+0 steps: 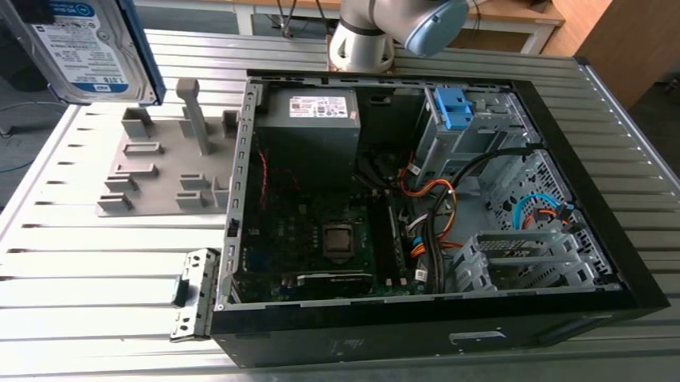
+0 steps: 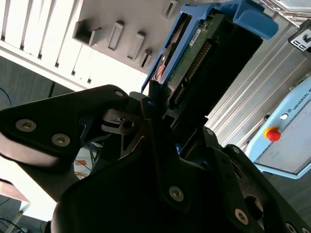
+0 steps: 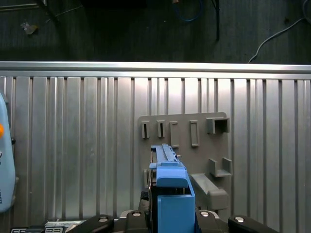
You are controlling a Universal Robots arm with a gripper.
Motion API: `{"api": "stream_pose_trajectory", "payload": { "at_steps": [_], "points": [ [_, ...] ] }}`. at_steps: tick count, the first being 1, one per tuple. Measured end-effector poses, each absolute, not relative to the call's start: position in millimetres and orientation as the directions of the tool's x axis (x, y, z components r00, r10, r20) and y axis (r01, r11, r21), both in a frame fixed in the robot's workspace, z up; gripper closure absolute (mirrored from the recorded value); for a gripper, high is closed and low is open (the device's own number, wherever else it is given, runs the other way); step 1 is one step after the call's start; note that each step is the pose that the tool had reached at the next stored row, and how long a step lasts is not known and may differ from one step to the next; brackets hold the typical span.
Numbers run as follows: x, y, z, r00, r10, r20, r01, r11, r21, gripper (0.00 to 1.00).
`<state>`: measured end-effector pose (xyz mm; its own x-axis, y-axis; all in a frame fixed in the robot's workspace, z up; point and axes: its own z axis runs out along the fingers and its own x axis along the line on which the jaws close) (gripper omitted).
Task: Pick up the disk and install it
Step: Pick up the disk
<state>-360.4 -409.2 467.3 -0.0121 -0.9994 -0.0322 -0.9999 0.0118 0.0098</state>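
Pincer [image 2: 163,114] clamped tight on the disk [image 2: 194,58], blue bracket framing it, in the second wrist view. Same disk [image 1: 85,48] up off the slatted counter [image 1: 95,270] at upper left of the exterior view, label showing, near the grey holder plate [image 1: 159,171]. Well apart from the open computer case [image 1: 372,342], centre to right.

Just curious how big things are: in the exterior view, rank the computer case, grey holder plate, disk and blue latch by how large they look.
1. computer case, largest.
2. grey holder plate and disk look similar; the disk hangs nearer the camera, so no ranking.
3. blue latch, smallest.
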Motion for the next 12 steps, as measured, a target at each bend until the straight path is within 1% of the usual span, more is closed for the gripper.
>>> {"api": "stream_pose_trajectory", "payload": {
  "at_steps": [12],
  "points": [
    [-360.4, -421.1, 467.1, -0.012, -0.999, -0.032, -1.0, 0.012, 0.01, 0.64]
  ]
}}
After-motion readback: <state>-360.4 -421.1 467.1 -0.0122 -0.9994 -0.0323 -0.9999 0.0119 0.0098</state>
